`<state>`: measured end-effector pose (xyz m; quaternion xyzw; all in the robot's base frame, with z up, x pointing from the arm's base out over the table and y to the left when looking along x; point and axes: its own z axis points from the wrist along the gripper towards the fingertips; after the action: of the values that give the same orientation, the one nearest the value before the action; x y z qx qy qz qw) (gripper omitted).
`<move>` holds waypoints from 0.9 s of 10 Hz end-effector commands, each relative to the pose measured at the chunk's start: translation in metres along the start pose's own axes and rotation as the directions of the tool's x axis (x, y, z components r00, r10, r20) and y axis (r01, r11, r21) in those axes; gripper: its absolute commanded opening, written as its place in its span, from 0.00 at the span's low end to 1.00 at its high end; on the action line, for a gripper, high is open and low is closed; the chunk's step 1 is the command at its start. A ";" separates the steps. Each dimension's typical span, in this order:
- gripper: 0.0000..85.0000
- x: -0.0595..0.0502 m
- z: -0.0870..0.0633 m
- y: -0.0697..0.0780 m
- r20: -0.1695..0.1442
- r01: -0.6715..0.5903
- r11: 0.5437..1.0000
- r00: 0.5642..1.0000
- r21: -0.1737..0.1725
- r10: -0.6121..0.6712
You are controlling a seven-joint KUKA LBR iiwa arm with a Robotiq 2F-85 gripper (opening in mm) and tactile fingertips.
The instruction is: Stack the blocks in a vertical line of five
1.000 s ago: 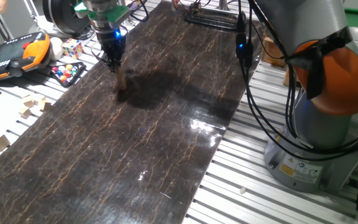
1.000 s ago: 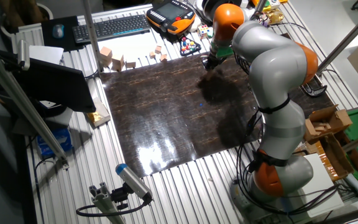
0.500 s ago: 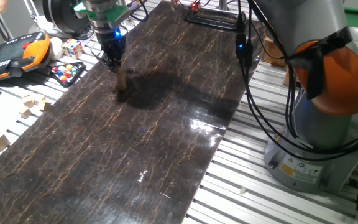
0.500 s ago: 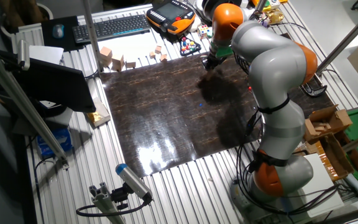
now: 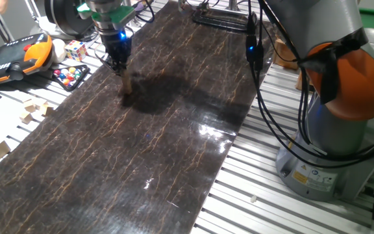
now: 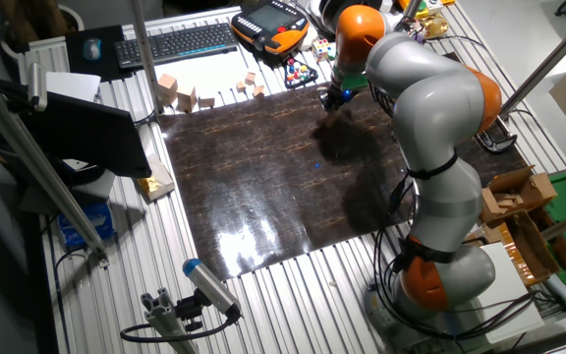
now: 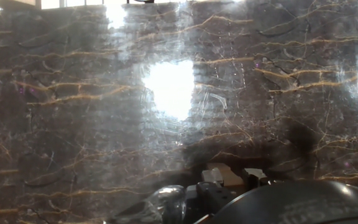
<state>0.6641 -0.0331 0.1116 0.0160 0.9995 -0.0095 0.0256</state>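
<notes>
Directly beneath the fingers (image 5: 120, 65) a slim column of blocks (image 5: 126, 85) stands on the table (image 5: 174, 143), apparently nearly complete, though their count stays unclear; the fingers grip its top.

This is a robotics lab. A big grey-and-orange jointed robot arm (image 6: 430, 128) is bolted to a ribbed aluminium-profile table (image 6: 293, 295) topped with a dark marble-patterned slab (image 6: 263, 177). An orange-and-black handheld control pendant (image 6: 268, 25), a black computer keyboard (image 6: 180, 42) and what seems to be a tripod-mounted camera (image 6: 204, 285) sit around it.
</notes>
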 end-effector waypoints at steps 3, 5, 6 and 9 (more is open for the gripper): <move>0.24 0.000 0.000 0.000 -0.006 -0.031 1.000 0.999 0.000 0.031; 0.25 0.000 0.000 -0.001 -0.011 -0.039 0.999 0.999 -0.001 0.039; 0.25 0.000 0.000 -0.001 -0.012 -0.039 0.999 0.999 -0.001 0.039; 0.39 0.001 0.000 -0.001 -0.011 -0.041 0.999 0.999 0.001 0.041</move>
<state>0.6635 -0.0344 0.1120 0.0357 0.9991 -0.0093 0.0201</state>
